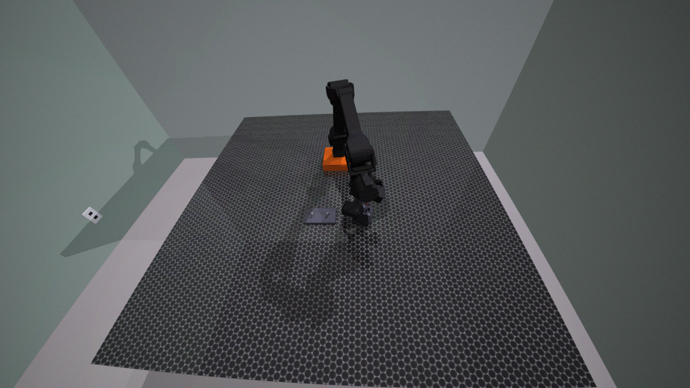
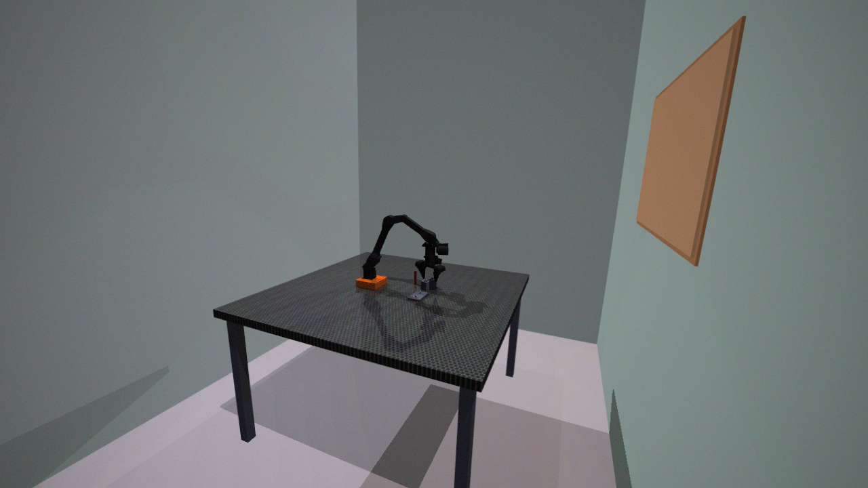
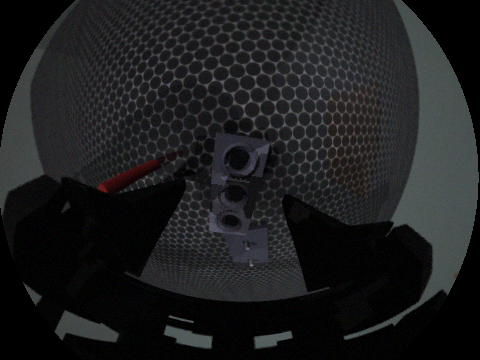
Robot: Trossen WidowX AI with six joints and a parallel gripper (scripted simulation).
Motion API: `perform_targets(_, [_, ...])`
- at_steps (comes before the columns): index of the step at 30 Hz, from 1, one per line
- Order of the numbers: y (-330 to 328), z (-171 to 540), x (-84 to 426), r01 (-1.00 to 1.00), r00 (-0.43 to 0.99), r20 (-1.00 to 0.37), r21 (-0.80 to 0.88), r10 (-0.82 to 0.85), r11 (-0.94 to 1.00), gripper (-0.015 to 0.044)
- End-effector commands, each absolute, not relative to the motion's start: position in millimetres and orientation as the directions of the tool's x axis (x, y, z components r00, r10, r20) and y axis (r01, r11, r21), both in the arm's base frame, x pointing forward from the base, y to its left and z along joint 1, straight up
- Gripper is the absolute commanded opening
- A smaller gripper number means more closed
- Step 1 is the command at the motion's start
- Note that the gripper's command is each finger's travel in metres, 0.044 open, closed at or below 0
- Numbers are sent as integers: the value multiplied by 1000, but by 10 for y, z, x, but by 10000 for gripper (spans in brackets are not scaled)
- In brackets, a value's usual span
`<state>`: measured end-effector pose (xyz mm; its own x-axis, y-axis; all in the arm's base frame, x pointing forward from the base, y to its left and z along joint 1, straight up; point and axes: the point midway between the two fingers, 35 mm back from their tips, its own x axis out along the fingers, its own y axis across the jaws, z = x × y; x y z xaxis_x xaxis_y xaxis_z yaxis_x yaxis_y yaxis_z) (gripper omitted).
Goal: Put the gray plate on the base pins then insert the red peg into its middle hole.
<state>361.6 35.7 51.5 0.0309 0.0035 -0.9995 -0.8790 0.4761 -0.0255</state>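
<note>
Black arm arched over the table (image 1: 328, 289) (image 2: 376, 321) (image 3: 300, 105), hand (image 1: 358, 216) (image 2: 430, 278) (image 3: 235, 192) pointing down, fingers spread wide, gray three-holed plate (image 1: 367, 215) (image 2: 428, 284) (image 3: 218, 184) below

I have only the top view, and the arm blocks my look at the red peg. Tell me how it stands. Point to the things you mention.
Observer: In the exterior view, the red peg (image 2: 416, 277) (image 3: 131, 175) stands upright on the table (image 1: 337, 313) (image 2: 340, 315) (image 3: 300, 75).

Operator: Now report both gripper fingers relative to the gray plate.

Observer: In the wrist view, the gripper (image 1: 360, 214) (image 2: 430, 278) (image 3: 235, 192) is open, one finger appearing on either side of the three-holed gray plate (image 1: 367, 219) (image 2: 432, 284) (image 3: 222, 141).
</note>
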Motion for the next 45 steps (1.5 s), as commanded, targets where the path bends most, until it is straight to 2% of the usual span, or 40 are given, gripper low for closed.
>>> perform_targets(1, [351,428,3614,-882,25,-1000,-22,0,471,440])
perform_targets(23, [346,102,3606,-882,25,-1000,-22,0,471,440])
perform_targets(35, [346,102,3606,-882,25,-1000,-22,0,471,125])
perform_targets(45, [346,102,3606,-882,25,-1000,-22,0,471,58])
